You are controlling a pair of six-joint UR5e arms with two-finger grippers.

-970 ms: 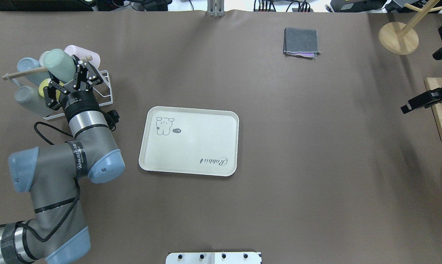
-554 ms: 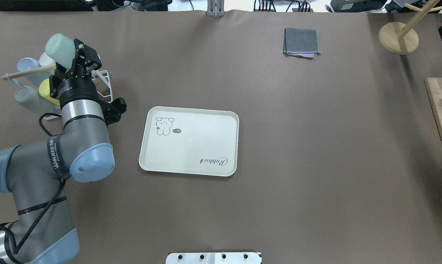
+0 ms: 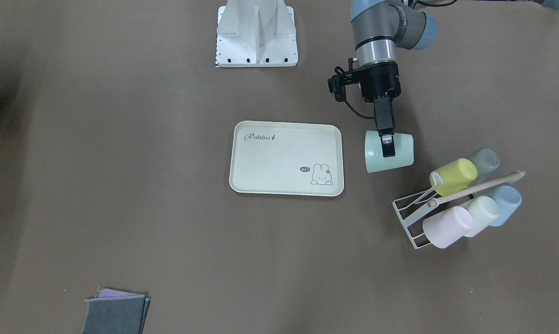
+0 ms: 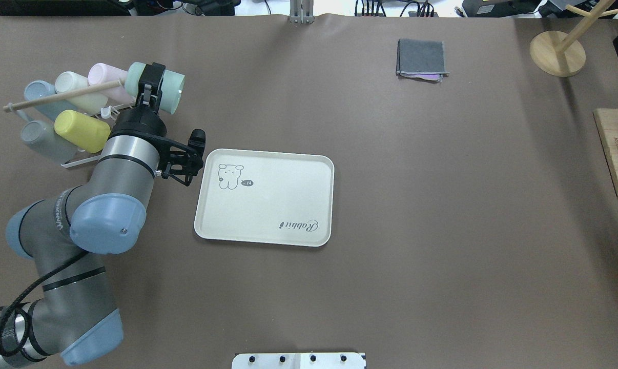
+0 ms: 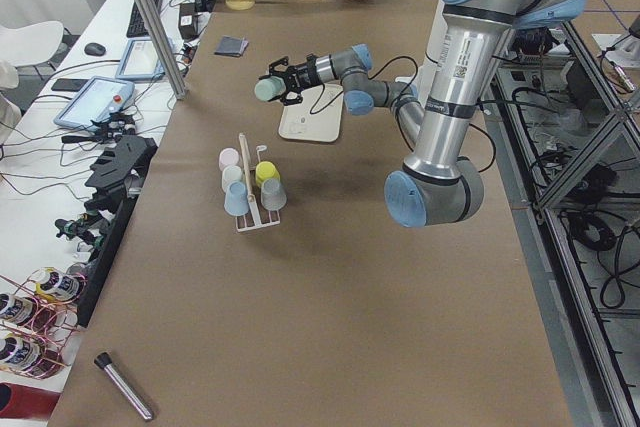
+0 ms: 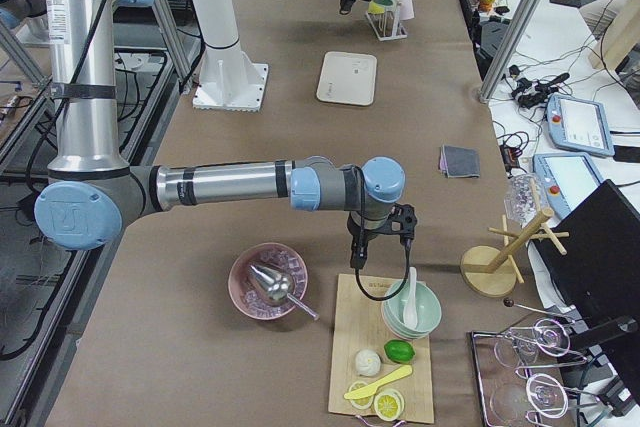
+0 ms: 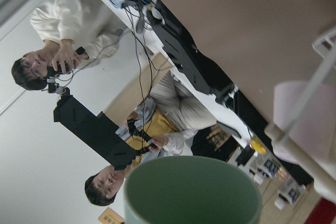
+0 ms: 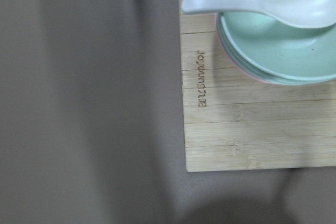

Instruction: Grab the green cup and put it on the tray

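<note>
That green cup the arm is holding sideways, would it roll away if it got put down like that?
Probably: the green cup is round and smooth with no handle, so on its side it would likely roll. It looks like light, stiff plastic; the left gripper fingers carry it without visible denting. Upright on the tray, it should sit steady.

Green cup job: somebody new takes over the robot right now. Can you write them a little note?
Left gripper: shut on the green cup, which lies on its side in the air between the wire cup rack and the tray.
Right gripper: far off, above the edge of the wooden board. Whether it is open or shut cannot be told.
Done: the cup is gripped and off the rack.
Left: carry it over the tray, probably turn it upright, set it down and let go. No cup is on the tray yet.
</note>
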